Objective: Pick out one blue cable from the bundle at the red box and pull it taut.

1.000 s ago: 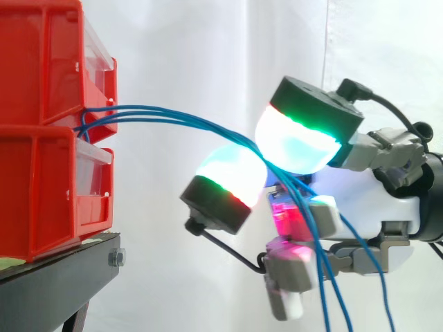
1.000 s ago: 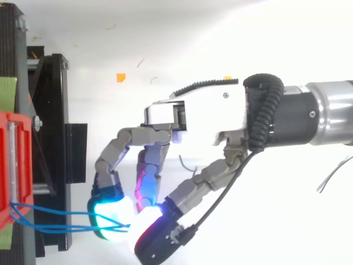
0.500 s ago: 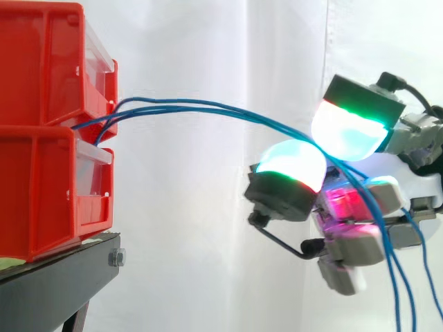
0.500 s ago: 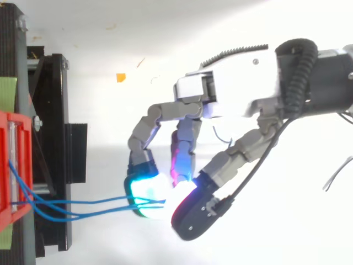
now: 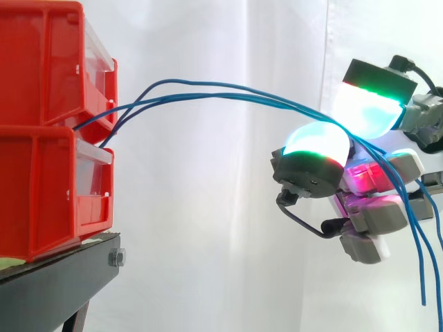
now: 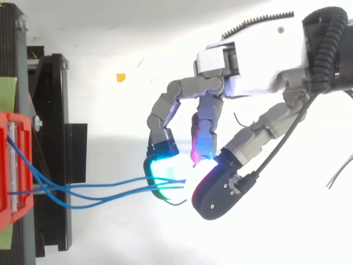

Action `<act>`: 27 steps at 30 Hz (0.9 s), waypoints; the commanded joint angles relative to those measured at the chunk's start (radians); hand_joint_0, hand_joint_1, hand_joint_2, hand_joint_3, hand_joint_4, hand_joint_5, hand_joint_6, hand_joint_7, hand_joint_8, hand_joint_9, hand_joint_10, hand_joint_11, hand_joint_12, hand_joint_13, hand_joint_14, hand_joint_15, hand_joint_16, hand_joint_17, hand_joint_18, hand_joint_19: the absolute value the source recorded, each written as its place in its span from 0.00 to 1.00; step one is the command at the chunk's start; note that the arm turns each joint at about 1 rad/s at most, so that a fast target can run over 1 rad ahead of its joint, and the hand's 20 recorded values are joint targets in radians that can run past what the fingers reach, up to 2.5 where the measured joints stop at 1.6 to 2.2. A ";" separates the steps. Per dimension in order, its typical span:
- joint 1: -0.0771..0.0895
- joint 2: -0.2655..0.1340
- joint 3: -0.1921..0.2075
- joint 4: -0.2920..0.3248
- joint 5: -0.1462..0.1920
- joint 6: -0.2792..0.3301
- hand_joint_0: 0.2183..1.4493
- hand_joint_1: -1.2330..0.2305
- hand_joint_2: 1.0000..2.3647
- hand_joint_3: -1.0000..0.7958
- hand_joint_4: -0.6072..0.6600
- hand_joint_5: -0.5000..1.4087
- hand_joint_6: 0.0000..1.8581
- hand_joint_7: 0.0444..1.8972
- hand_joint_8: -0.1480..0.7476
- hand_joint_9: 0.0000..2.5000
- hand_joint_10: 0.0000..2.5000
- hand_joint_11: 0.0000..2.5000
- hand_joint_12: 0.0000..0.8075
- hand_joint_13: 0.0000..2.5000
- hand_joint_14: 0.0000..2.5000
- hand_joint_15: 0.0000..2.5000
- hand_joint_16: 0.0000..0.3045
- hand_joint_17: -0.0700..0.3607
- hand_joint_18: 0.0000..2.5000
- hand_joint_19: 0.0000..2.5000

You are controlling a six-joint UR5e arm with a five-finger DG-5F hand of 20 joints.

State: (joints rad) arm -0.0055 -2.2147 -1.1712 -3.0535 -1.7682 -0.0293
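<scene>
White curtain (image 5: 208,228) behind red bins (image 5: 41,131)

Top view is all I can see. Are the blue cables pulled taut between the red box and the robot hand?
Observer: No. From the side, the blue cables arch upward, then slope down to the robot hand, so there is slack.
Operator: Where do they leave the box?
Observer: From the gap between the upper red bin and the lower red bin, which are stacked.
Operator: Any loose ends beyond the grip?
Observer: Yes, they hang down past the robot hand near the right edge.
</scene>
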 commanded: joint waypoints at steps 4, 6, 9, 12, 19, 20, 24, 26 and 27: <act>-0.004 0.001 0.008 -0.013 -0.005 0.003 0.39 0.24 0.02 0.47 0.45 0.21 0.51 0.54 0.48 0.53 0.01 0.30 0.39 0.46 0.01 0.26 0.13 0.38 0.35 0.27; -0.004 0.000 0.008 -0.013 -0.005 0.005 0.39 0.24 0.02 0.46 0.45 0.21 0.51 0.53 0.48 0.53 0.01 0.29 0.39 0.46 0.01 0.26 0.13 0.38 0.35 0.27; -0.004 0.000 0.008 -0.011 -0.005 0.009 0.41 0.23 0.02 0.43 0.44 0.21 0.51 0.54 0.48 0.54 0.01 0.29 0.39 0.47 0.01 0.25 0.13 0.37 0.35 0.26; -0.004 0.000 0.007 -0.010 -0.005 0.017 0.43 0.22 0.01 0.40 0.43 0.21 0.51 0.55 0.48 0.54 0.01 0.30 0.38 0.47 0.01 0.26 0.13 0.37 0.35 0.27; -0.004 0.000 0.008 -0.010 -0.007 0.017 0.45 0.21 0.01 0.36 0.42 0.21 0.51 0.58 0.48 0.55 0.01 0.30 0.38 0.48 0.01 0.26 0.13 0.37 0.37 0.28; -0.004 0.000 0.007 -0.010 -0.007 0.017 0.45 0.21 0.01 0.36 0.41 0.21 0.51 0.57 0.48 0.55 0.01 0.30 0.38 0.48 0.01 0.27 0.13 0.37 0.37 0.28; -0.004 0.000 0.008 -0.010 -0.007 0.017 0.44 0.21 0.01 0.35 0.42 0.21 0.51 0.54 0.47 0.55 0.01 0.30 0.38 0.48 0.01 0.27 0.13 0.37 0.37 0.27; -0.004 0.000 0.008 -0.007 -0.007 0.017 0.43 0.22 0.01 0.34 0.43 0.21 0.51 0.54 0.47 0.56 0.01 0.30 0.38 0.49 0.01 0.26 0.13 0.37 0.37 0.28; -0.004 0.000 0.008 -0.007 -0.007 0.017 0.42 0.22 0.01 0.34 0.44 0.21 0.51 0.54 0.48 0.56 0.01 0.30 0.38 0.49 0.01 0.26 0.13 0.37 0.37 0.27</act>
State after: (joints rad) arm -0.0093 -2.2150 -1.1632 -3.0623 -1.7748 -0.0123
